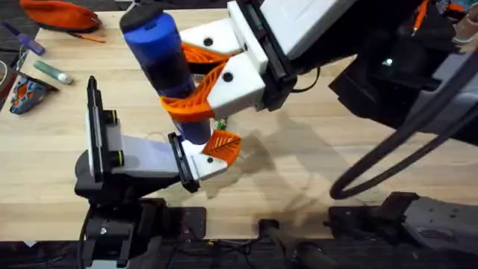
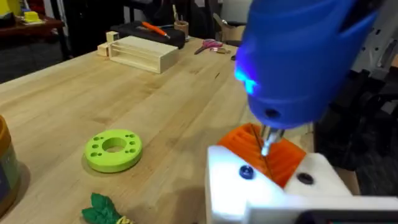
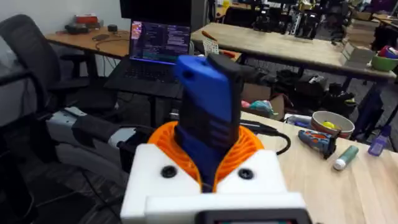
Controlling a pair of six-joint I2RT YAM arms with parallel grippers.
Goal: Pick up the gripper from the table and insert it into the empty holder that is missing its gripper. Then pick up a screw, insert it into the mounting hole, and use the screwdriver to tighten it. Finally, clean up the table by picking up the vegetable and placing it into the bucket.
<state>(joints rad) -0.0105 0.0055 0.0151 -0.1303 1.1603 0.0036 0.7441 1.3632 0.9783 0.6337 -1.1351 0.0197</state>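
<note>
The left gripper was held well above the middle of the worktop, reaching in from its base at the lower left. Its orange ribbed pads looked pressed together with nothing between them. From its wrist camera, the vegetable lay flat on the wood, dark green with its leafy end showing. The lime-green disc lay just beside it, apart from it. The bucket stood at the very edge of that picture, near the vegetable and mostly cut off. Farther back on the worktop stood the pale wooden box.

Directly above the left gripper hung the screwdriver, blue and tilted, with its butt end leaning toward the far left. Its thin metal tip came down onto the orange pads, and its small light glowed blue on the body. Whether the tip actually touched a screw could not be told.

The right gripper came in from the upper right, reaching across the middle, and was clamped around the screwdriver's lower body. One orange pad lay on each side of the body, and the white finger mounts stood out behind them. In the right wrist view the screwdriver stood up out of the right gripper, held firmly between the ribbed pads.
</note>
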